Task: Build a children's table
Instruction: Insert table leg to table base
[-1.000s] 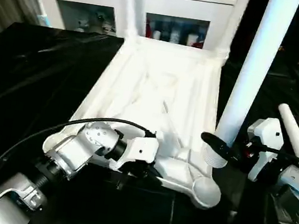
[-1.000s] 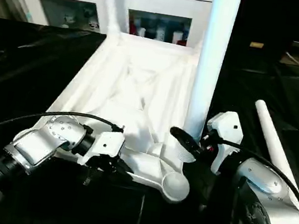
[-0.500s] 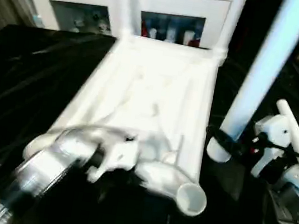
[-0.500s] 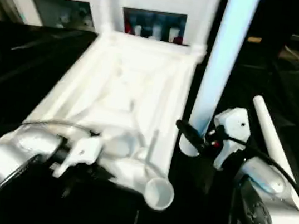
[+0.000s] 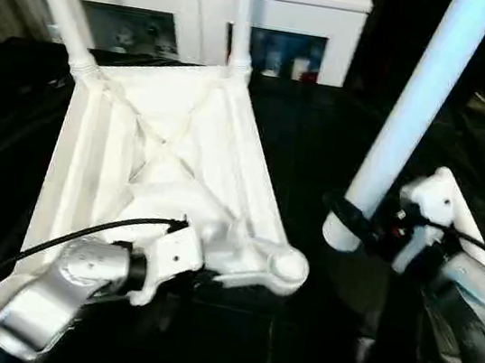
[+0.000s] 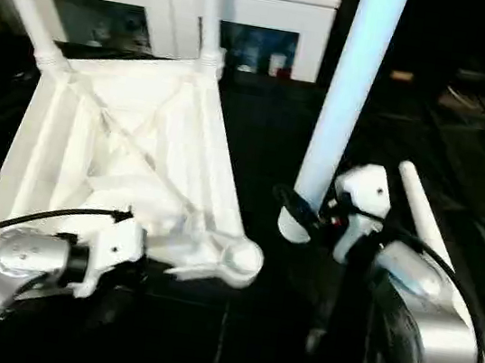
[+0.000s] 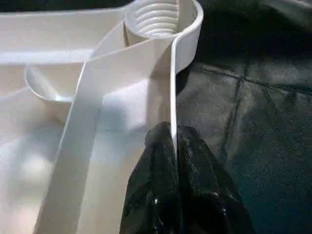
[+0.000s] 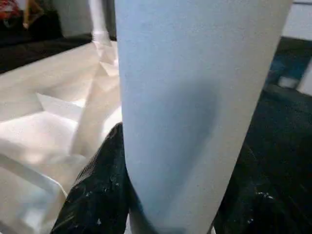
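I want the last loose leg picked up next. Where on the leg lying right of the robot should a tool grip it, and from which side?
Probably mid-length on the loose leg, coming from above with fingers across its width: it lies flat on the black cover, round and tapered, and its near end is hidden behind the right arm.

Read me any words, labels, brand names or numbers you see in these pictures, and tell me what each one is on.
There is no readable text.
Table top, held leg, spare leg: plain white, no marking.
Left gripper and right gripper: no lettering seen.
Small items behind the cabinet glass: too small and blurred to read.
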You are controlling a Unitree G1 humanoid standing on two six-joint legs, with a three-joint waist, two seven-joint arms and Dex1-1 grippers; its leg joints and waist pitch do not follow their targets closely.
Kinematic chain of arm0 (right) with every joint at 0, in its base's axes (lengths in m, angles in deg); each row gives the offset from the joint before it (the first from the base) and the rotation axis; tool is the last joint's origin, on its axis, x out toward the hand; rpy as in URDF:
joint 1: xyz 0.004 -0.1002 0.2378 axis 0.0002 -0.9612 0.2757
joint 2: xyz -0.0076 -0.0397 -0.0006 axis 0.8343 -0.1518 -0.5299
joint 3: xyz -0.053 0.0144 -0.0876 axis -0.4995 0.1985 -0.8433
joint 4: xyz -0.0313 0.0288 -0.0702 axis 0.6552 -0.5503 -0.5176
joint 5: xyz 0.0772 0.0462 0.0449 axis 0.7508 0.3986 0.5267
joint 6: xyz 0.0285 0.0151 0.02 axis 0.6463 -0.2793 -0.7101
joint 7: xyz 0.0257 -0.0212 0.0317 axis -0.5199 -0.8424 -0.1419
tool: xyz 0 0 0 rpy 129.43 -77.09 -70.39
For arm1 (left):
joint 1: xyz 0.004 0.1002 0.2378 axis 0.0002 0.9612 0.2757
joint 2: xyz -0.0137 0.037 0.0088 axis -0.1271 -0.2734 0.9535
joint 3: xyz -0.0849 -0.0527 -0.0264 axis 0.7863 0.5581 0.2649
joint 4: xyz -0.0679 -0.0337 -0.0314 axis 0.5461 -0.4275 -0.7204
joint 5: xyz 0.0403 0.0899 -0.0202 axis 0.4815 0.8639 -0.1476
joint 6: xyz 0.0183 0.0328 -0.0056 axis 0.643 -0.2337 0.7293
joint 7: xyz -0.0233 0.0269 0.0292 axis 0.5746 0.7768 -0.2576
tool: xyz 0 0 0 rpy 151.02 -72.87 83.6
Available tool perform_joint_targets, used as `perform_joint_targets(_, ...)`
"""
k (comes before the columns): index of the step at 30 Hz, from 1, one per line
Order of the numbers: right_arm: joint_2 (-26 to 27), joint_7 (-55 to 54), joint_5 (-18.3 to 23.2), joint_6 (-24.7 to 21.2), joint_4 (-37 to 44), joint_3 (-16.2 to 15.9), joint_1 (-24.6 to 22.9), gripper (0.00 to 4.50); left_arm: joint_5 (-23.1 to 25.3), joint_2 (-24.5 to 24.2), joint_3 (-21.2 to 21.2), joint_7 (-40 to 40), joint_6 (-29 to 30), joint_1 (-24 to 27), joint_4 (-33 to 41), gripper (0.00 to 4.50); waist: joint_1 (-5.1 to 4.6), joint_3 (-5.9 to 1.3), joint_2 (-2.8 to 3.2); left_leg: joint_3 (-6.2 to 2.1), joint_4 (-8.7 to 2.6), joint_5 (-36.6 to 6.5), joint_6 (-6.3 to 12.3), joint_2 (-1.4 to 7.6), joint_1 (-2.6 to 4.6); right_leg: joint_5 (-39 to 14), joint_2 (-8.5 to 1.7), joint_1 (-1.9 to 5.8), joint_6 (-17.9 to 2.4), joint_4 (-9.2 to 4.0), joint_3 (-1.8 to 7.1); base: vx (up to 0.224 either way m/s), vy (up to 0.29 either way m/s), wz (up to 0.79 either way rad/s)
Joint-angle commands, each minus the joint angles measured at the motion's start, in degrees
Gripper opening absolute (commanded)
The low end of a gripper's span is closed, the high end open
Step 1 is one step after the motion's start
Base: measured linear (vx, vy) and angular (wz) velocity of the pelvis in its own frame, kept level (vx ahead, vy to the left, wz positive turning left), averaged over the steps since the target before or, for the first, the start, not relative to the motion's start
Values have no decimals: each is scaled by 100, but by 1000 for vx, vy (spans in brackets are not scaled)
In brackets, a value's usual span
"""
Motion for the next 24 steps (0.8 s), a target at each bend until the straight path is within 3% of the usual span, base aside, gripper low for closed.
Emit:
perform_joint_targets(1, 117, -135, 21, -81, -71, 18, 94, 186, 21, 41, -33, 65, -83, -108, -118, 6, 51, -414, -115, -219, -350, 79, 852, 479, 51, 324, -506, 272, -1549, -313, 253, 0, 0, 0)
perform_joint_targets(6, 261, -129, 136, -279, -136, -138, 234, 186, -193, 275, -19, -49, 94, -322, -398, 6, 122, -374, -157, -208, -365, -181, 688, 469, 46, -180, -514, 261, -1494, -349, 260, 0, 0, 0)
perform_joint_targets(10, 330, -90, 132, -315, -210, -254, 350, 186, -111, 315, -62, -95, -348, -550, -806, 6, 112, -349, -178, -208, -383, -394, 556, 458, 46, -623, -509, 247, -1369, -393, 267, 0, 0, 0)
perform_joint_targets(13, 347, -106, 111, -332, -191, -247, 365, 186, -380, 293, 59, -326, -14, -737, -853, 6, 119, -341, -163, -197, -395, -561, 451, 463, 78, -841, -512, 216, -1314, -421, 283, 0, 0, 0)
perform_joint_targets(14, 354, -115, 115, -351, -162, -237, 354, 186, -468, 276, 93, -411, 88, -797, -820, 46, 126, -338, -132, -200, -402, -572, 399, 460, 80, -856, -507, 206, -1314, -417, 280, 0, 0, 0)
perform_joint_targets(21, 390, -217, 125, -419, -20, -215, 272, 186, -461, 250, 53, -531, 287, -1029, -666, 92, 119, -381, -95, -222, -374, -211, 513, 453, 22, 79, -507, 269, -1480, -326, 262, 0, 0, 0)
perform_joint_targets(24, 412, -271, 122, -420, 35, -222, 225, 186, -299, 284, -93, -491, 205, -1144, -812, 92, 118, -376, -84, -225, -377, -262, 522, 456, 21, 62, -505, 276, -1497, -336, 258, 0, 0, 0)
